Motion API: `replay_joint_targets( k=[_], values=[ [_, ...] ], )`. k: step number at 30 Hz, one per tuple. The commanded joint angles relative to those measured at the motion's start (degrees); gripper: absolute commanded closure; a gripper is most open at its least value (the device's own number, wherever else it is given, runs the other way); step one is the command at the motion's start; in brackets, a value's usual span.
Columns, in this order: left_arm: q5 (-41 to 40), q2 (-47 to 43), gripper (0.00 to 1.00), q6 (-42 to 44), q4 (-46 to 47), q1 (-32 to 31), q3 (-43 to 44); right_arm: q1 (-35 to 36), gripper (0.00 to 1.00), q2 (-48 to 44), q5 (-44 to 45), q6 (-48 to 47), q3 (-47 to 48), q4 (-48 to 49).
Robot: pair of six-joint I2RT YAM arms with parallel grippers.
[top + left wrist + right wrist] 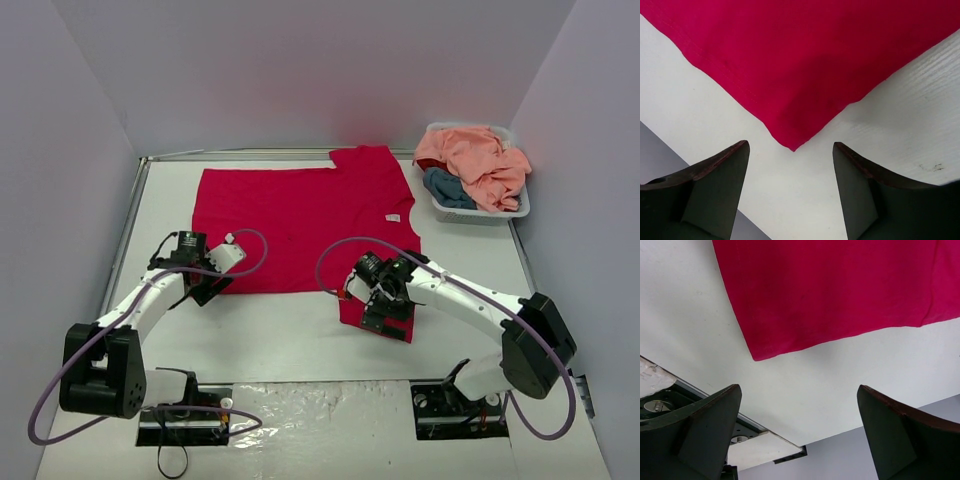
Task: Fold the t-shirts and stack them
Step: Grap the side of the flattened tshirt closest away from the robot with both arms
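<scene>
Top camera: red shirt lies spread flat on the table, plain crimson with a small white neck label.
Left wrist camera: my left gripper is open and empty, the shirt's corner just ahead.
Right wrist camera: my right gripper is wide open near a loose edge, probably a sleeve.
Basket: peach shirt and blue shirt heaped inside.
</scene>
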Motion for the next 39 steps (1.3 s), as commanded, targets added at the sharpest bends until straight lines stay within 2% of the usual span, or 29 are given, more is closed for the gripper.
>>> replay_joint_targets(
  k=[1,4,7,15,24,39],
  values=[
    [1.05,-2.09,0.34,1.87,-0.07,-0.25,0.87,0.42,0.04,2.27,0.19,0.73,0.69,-3.88],
    [1.49,-0.59,0.34,1.52,-0.51,-0.33,1.75,0.42,0.10,5.00,0.10,0.03,-1.06,-4.05],
    [1.67,0.64,0.37,2.30,-1.04,-0.33,1.92,0.42,0.12,6.94,-0.07,-0.33,-1.86,-4.14],
    [-0.35,1.34,0.39,5.64,0.19,-0.33,-0.18,0.16,0.11,4.57,-1.04,-0.68,-1.42,-4.14],
    [0.44,4.68,0.53,8.63,-3.23,0.02,-0.36,0.07,0.10,3.16,-0.42,0.46,-1.16,-3.97],
    [-1.49,8.02,0.55,11.45,1.33,1.86,-2.82,-0.02,0.09,2.37,-0.60,1.96,-1.34,-3.97]
  ],
)
